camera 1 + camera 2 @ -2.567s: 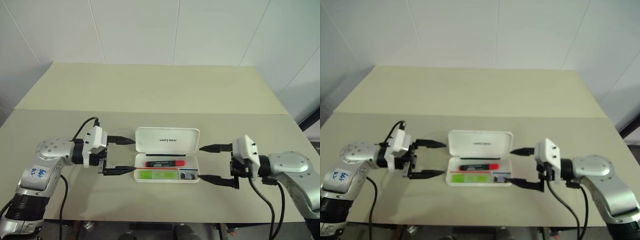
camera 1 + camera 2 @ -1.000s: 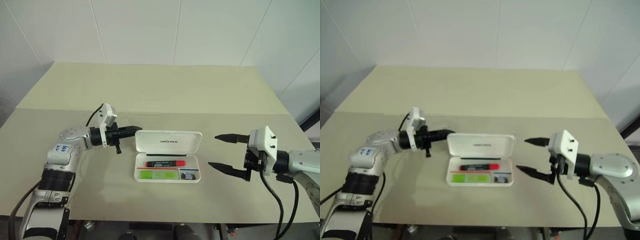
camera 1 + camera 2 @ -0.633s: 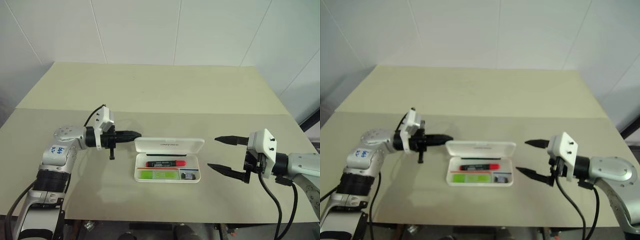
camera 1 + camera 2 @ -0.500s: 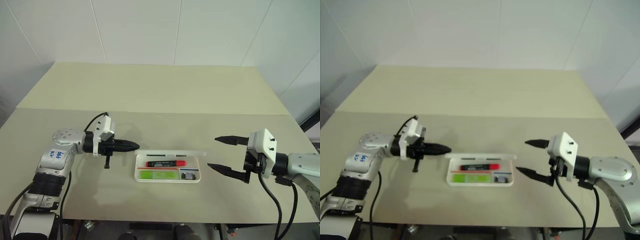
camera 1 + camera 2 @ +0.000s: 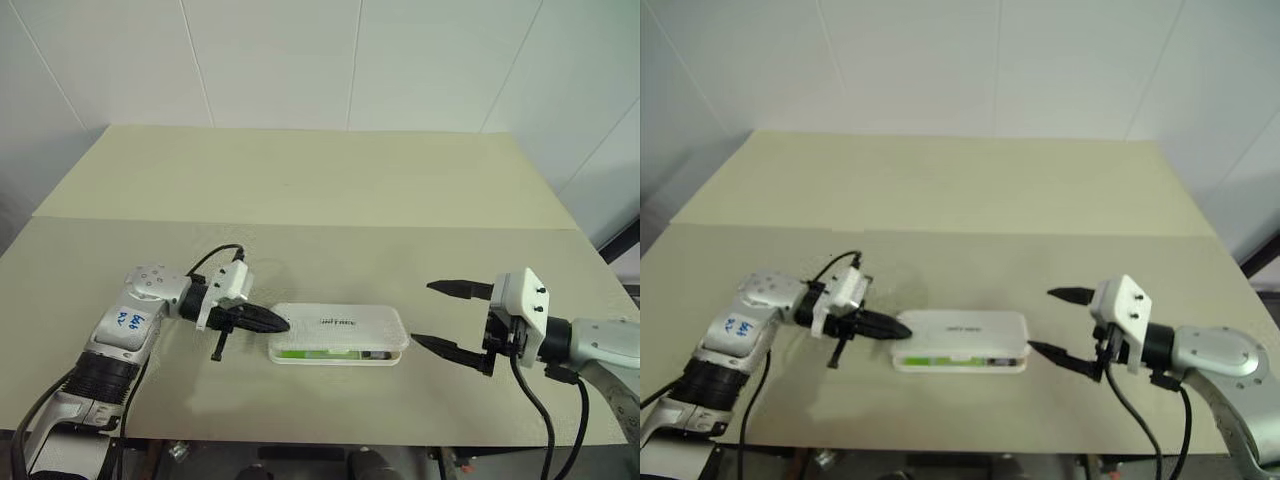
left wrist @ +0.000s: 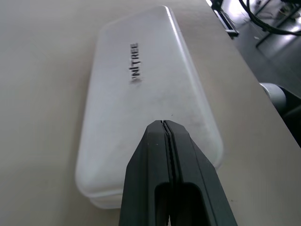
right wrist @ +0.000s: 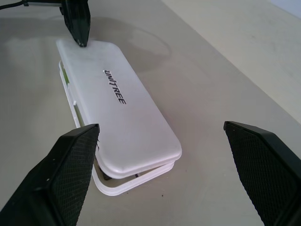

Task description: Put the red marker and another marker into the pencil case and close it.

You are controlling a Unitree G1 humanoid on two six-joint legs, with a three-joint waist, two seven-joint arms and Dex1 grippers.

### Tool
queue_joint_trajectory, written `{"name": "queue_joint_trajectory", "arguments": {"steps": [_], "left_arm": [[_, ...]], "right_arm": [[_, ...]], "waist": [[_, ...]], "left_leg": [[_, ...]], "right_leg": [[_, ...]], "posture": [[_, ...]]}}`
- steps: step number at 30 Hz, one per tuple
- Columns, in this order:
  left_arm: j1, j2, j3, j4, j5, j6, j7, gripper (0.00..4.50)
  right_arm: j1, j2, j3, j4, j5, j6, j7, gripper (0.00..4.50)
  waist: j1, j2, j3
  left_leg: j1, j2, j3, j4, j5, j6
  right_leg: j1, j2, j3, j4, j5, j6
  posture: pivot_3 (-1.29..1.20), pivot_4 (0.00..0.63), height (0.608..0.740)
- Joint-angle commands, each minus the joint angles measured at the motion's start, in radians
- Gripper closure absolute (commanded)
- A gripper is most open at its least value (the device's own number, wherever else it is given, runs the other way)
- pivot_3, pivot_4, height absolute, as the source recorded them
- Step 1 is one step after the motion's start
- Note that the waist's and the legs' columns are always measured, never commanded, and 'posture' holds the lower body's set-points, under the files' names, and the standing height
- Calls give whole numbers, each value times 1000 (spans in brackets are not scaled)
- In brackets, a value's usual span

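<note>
Left eye view showed a beige table [image 5: 320,180] against a white tiled wall, with the pencil case [image 5: 338,333] lying low in the centre of the frame. Its white lid was folded down over the tray but did not look fully latched: a thin gap ran along the front edge, and a strip of bright green, another marker [image 5: 318,352], showed through it. The red marker could not be seen under the lid.

At the lower left of the frame, the left gripper [image 5: 272,322] had its two black fingers pressed tightly together, holding nothing. Its tip rested at the left end of the case lid. From the left wrist view, the clenched fingers [image 6: 155,155] sat over the near end of the lid, with the dark "UNITREE" print beyond them.

At the lower right of the frame, the right gripper [image 5: 436,316] had its jaws spread wide and empty. It hung just beside the right end of the case, its lower finger near the case but apart from it. From the right wrist view, the case [image 7: 127,122] lay between the two spread fingers [image 7: 70,174], and the lid stood slightly raised above the tray at the near corner.
</note>
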Motion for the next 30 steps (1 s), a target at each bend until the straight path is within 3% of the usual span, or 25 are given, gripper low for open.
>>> {"name": "queue_joint_trajectory", "arguments": {"steps": [1,11,30], "left_arm": [[-3,5,-19,-10,37,-18,5,4465],[-23,1,-68,45,123,-41,23,4465],[-28,-51,-149,3,159,89,115,4465]], "right_arm": [[13,12,-24,-48,15,0,-27,0],[29,39,-14,-94,16,18,-89,0],[25,70,20,-121,9,32,-135,0]], "waist": [[0,0,0],[1,0,0],[7,0,0]], "left_leg": [[0,0,0,0,0,0],[0,0,0,0,0,0],[1,0,0,2,1,1]], "right_leg": [[0,0,0,0,0,0],[0,0,0,0,0,0],[2,0,0,0,0,1]], "posture": [[0,150,740],[0,150,740],[0,150,740]]}}
